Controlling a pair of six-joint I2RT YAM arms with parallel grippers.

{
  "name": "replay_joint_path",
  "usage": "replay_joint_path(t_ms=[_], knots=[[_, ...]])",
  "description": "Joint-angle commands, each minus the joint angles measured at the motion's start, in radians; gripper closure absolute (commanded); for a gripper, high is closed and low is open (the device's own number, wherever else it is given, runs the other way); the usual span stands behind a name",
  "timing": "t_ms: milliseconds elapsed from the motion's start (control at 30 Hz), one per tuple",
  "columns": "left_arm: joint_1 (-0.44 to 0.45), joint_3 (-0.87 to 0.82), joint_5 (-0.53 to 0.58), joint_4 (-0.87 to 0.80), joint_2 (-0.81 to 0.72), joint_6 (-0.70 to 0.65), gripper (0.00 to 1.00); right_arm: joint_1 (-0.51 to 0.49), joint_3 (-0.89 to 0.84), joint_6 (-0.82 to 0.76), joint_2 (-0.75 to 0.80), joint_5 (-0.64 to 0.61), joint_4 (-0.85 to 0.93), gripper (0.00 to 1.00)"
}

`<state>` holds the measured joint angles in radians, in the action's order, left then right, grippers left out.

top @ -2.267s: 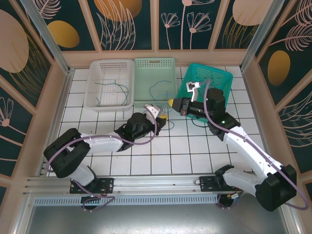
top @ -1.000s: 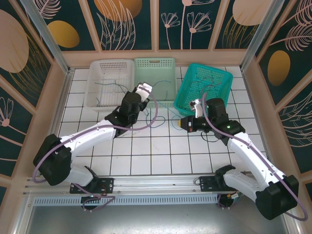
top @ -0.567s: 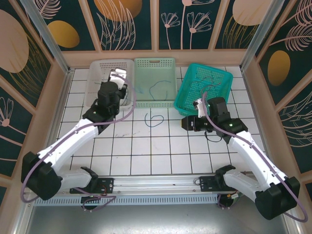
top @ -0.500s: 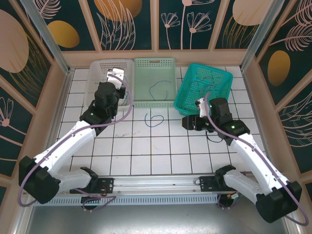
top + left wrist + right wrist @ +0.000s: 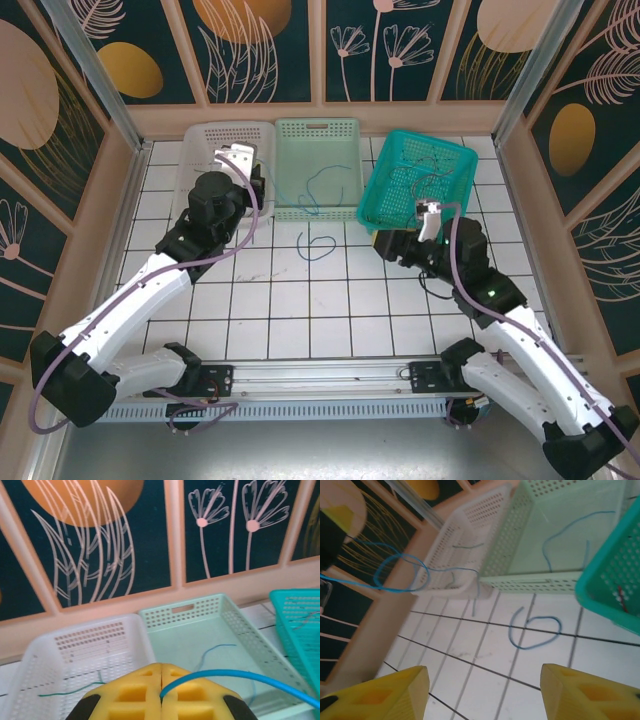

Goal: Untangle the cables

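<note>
**Blue cable pinched in the left tool, right tool spread open**

Top view: the left tool (image 5: 248,168) hangs over the white basket (image 5: 196,165) at 11 o'clock. The mint basket (image 5: 318,125) at 12 o'clock holds a curled blue wire (image 5: 318,185). The teal basket (image 5: 468,165) at 1 o'clock holds thin dark cables (image 5: 425,160). A blue loop (image 5: 318,245) lies at the centre of the white tiled surface (image 5: 300,310), just in front of the mint basket. The right tool (image 5: 382,243) is near it at 3 o'clock, beside the teal basket's near corner.

Left wrist view: the yellow pads (image 5: 130,690) are pressed together on the held blue cable (image 5: 235,675), which runs off toward 4 o'clock. A green cable (image 5: 70,692) lies in the white basket at 8 o'clock, and a reddish cable (image 5: 305,621) lies in the teal basket at 3 o'clock.

Right wrist view: the right tool's yellow fingers (image 5: 375,690) sit far apart at 7 and 5 o'clock with nothing between them. The blue loop lies on the tiles near the centre. At 9 o'clock the held blue cable hangs coiled in the air.
</note>
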<state>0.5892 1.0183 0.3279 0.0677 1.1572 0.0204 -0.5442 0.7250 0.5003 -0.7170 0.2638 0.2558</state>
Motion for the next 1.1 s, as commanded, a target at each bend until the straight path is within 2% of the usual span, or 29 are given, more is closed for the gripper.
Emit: replay_joint_path(t_ms=[0,67,167,333,467,767,900,1067], knots=[[0.007,0.019,-0.117,-0.010,-0.018,0.093,1.00,-0.048,-0.060,0.098,-0.012,0.009,-0.252,0.39],[0.014,0.020,-0.138,-0.005,-0.016,0.116,1.00,-0.087,-0.048,0.075,-0.051,-0.025,-0.260,0.40],[0.032,0.019,-0.152,-0.002,-0.011,0.137,1.00,-0.180,-0.025,0.019,-0.114,-0.156,-0.246,0.40],[0.060,0.032,-0.149,-0.008,0.011,0.153,1.00,-0.254,-0.027,-0.073,-0.203,-0.192,-0.328,0.41],[0.075,0.039,-0.154,-0.006,0.015,0.157,1.00,-0.330,-0.054,-0.231,-0.232,-0.312,-0.360,0.33],[0.087,0.057,-0.190,-0.015,0.006,0.157,1.00,-0.316,-0.203,-0.306,-0.122,-0.363,-0.453,0.30],[0.095,0.046,-0.248,0.003,-0.005,0.115,1.00,-0.244,-0.215,-0.279,-0.076,-0.290,-0.437,0.29],[0.104,0.016,-0.341,0.028,-0.030,0.042,1.00,-0.085,-0.191,-0.331,-0.101,0.012,-0.427,0.27]])
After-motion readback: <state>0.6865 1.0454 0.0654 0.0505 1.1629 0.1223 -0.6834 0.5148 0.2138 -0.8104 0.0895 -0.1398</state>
